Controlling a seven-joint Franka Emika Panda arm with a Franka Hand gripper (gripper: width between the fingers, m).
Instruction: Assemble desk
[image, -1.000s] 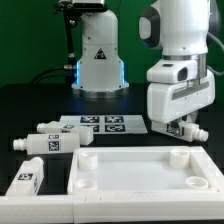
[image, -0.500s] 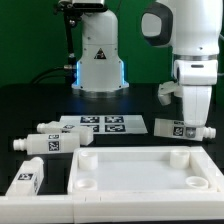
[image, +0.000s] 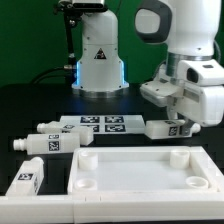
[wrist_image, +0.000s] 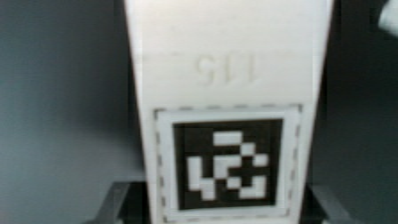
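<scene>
Because a leg has to be carried to a corner socket before it can be fitted, the exterior view shows the gripper (image: 180, 125) clamped on the held leg (image: 158, 128). This leg lies roughly level, its free end pointing to the exterior view's left, just behind the far rim of the tabletop (image: 130, 151) and near the tabletop's far corner on the exterior view's right. Whether the leg touches the table (image: 30, 105) cannot be told. The tabletop lies with its hollow side up, so the sockets are open to receive legs; none is fitted yet. Three loose legs (image: 58, 127) (image: 45, 144) (image: 24, 182) lie at the exterior view's left, well apart from the arm, within reach for later steps. The marker board (image: 100, 122) lies flat behind the tabletop.

In the wrist view, the held leg (wrist_image: 222, 70) fills the middle of the picture lengthwise, its tag (wrist_image: 222, 160) facing the camera. Dark fingers (wrist_image: 125, 203) flank it near the tagged end. Judgement: a centred grip near the peg end leaves the plain end free; the leg probably needs turning upright first
</scene>
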